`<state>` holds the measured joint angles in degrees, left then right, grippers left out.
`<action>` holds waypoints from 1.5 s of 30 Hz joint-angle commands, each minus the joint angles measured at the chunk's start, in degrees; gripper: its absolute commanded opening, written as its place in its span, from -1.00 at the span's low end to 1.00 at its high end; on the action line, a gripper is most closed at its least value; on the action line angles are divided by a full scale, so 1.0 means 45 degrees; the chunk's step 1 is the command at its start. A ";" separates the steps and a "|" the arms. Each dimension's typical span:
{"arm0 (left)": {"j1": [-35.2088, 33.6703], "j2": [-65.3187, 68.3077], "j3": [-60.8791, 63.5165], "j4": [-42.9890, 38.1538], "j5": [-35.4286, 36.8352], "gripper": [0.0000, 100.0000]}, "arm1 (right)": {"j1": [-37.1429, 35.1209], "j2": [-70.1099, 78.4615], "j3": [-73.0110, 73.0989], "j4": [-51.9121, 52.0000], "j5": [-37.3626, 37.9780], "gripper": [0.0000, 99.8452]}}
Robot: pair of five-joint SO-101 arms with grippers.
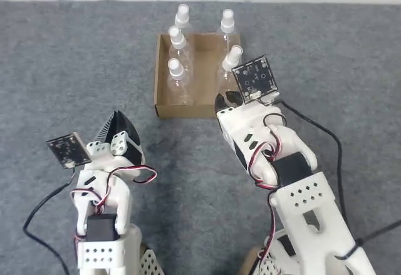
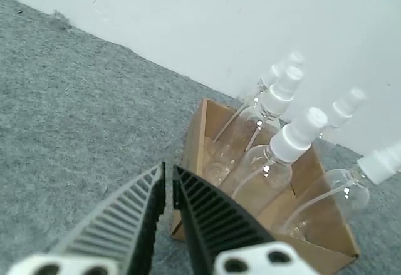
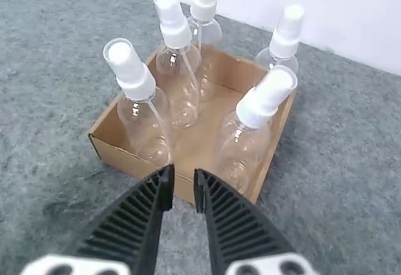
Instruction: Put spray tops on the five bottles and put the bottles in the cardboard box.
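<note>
Five clear plastic bottles with white spray tops, all capped, so by my read the capping step is done. Boxing is what's left, if anything.

Three stand upright inside the shallow brown cardboard box: near-left bottle, the one behind it, and one on the right side. The other two are at the far wall: far-left bottle and far-right bottle. In the right wrist view the far-right one looks to be in the box too, just inside that wall. I can't tell for the far-left, it's either just inside the far wall or touching it from outside.

The right tool hangs over the box's near wall, pointing in, with its jaws parted a little: narrow gap, holding nothing. The left tool is well back from the box's near-left corner, jaws almost together with a hairline gap, also holding nothing.

The box sits on a grey felt-topped desk, near a white wall.

Next move, my guess: the right arm draws back from the box, leaving the bottles where they are. It needs to pull away from the boxed bottles without clipping their tops. The tall, light bottles would tip easily.
</note>
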<state>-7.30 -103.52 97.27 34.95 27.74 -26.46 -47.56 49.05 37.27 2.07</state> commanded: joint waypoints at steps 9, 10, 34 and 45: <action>0.0039 -0.0195 -0.0166 -0.0117 -0.0117 -0.97 | -0.0127 -0.0596 -0.0156 0.0107 0.0078 -0.98; 0.0039 -0.0195 -0.0166 -0.0117 -0.0117 -0.97 | -0.0127 -0.0596 -0.0156 0.0107 0.0078 -0.98; 0.0039 -0.0195 -0.0166 -0.0117 -0.0117 -0.97 | -0.0068 -0.5206 0.1582 0.0322 0.0098 -0.98; 0.0039 -0.0176 -0.0166 -0.0117 -0.0117 -0.97 | -0.0107 -0.6769 0.2598 -0.0186 0.0078 -0.98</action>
<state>-7.30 -103.52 97.27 34.95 27.74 -26.55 -74.90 59.52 38.95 2.07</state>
